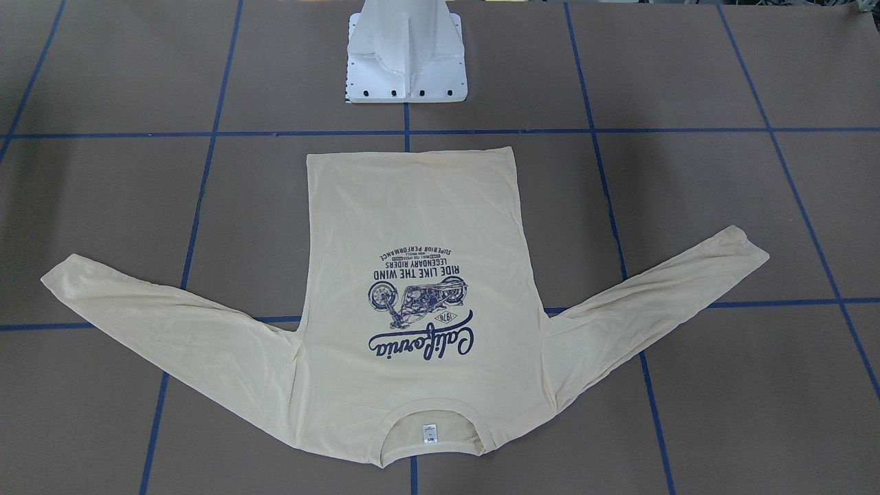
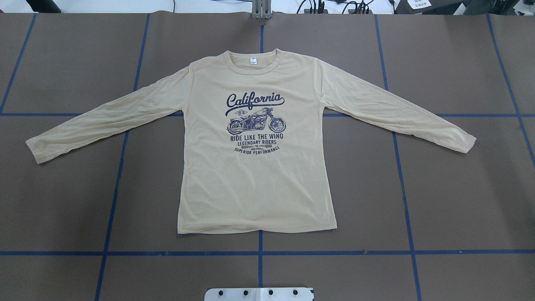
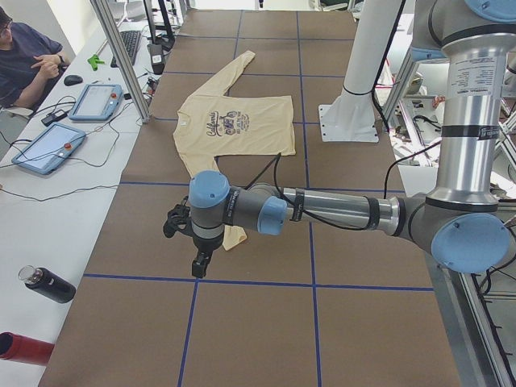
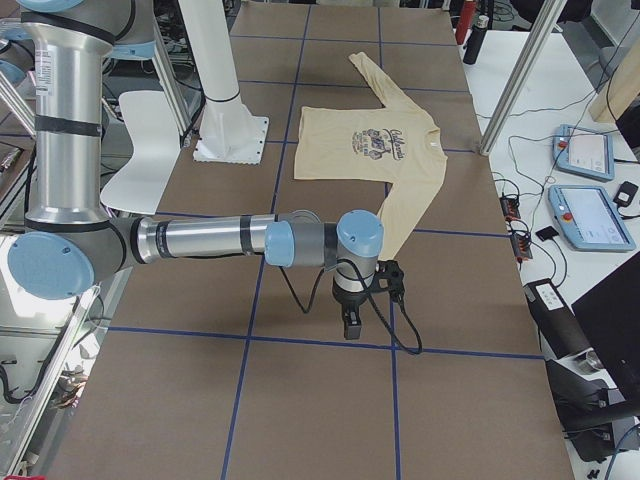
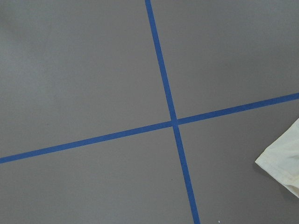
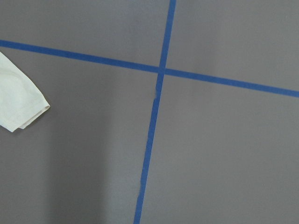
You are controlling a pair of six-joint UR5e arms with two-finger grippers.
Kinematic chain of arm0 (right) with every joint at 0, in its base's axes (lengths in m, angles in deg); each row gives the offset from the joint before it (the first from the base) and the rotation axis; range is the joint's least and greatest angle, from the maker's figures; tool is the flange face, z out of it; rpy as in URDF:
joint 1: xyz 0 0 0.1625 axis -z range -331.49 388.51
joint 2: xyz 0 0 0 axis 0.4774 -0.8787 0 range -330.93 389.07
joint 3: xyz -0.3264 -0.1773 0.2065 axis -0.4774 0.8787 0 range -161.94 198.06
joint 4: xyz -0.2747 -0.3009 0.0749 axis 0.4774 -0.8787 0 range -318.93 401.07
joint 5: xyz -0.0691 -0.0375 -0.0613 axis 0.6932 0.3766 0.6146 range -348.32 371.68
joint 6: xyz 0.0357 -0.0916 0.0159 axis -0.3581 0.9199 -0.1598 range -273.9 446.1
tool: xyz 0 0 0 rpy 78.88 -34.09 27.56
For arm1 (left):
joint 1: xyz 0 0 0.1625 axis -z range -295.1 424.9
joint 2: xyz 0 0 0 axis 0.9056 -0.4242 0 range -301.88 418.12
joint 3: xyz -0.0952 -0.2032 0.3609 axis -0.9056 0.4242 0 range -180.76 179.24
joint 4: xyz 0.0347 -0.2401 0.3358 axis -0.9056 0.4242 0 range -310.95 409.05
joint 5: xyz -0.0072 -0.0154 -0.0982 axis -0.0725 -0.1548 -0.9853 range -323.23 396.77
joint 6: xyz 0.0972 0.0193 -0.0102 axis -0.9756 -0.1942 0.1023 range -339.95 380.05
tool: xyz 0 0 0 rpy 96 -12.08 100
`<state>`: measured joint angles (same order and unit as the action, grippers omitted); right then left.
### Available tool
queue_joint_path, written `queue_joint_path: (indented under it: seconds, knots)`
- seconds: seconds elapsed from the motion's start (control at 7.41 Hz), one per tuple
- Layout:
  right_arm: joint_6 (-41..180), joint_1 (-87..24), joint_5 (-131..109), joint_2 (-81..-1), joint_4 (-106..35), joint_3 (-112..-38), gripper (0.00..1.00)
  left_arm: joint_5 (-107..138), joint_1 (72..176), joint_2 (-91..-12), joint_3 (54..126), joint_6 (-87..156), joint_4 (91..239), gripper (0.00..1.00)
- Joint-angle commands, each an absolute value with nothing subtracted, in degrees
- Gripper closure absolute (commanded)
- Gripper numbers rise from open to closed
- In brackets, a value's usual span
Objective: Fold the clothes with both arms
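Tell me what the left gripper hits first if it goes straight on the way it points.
Probably the bare table, near a blue tape crossing. The left gripper points down; the shirt's cuff lies off to one side.

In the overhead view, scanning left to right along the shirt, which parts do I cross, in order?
Across the shirt: first sleeve cuff → motorcycle print → second sleeve cuff.

Cream-yellow shirt, navy print, brown table, blue tape grid
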<state>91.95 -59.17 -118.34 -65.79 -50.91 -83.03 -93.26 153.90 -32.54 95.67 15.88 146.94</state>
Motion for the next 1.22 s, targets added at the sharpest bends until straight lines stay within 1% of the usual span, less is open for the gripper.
queue_joint_path:
  seconds: [0.0, 0.14, 0.27, 0.54, 0.68, 0.81, 1.08]
  knots:
    - [91.6, -58.9, -118.2, -65.8, -37.7, -82.6, 0.0, -93.4, 153.9, -35.7, 96.2, 17.5, 147.3, 0.0]
    - [91.4, -58.9, -118.5, -66.2, -36.8, -82.3, 0.0, -93.4, 153.8, -37.9, 95.9, 20.2, 147.7, 0.0]
    - [91.2, -58.3, -118.8, -65.9, -36.6, -80.3, 0.0, -93.4, 153.3, -40.2, 95.3, 23.1, 147.9, 0.0]
    - [91.4, -57.5, -122.0, -65.8, -36.4, -79.8, 0.0, -93.8, 152.6, -41.0, 95.5, 22.9, 148.9, 0.0]
    - [86.6, -53.3, -122.3, -65.8, -35.1, -80.9, 0.0, -93.8, 152.5, -41.0, 95.4, 22.6, 148.9, 0.0]
    - [73.7, -47.0, -121.0, -65.7, -33.6, -82.3, 0.0, -93.8, 152.5, -41.0, 95.5, 22.6, 149.0, 0.0]
    - [53.0, -37.3, -115.1, -67.5, -18.2, -80.8, 0.0, -93.8, 152.5, -41.0, 95.7, 22.6, 149.0, 0.0]
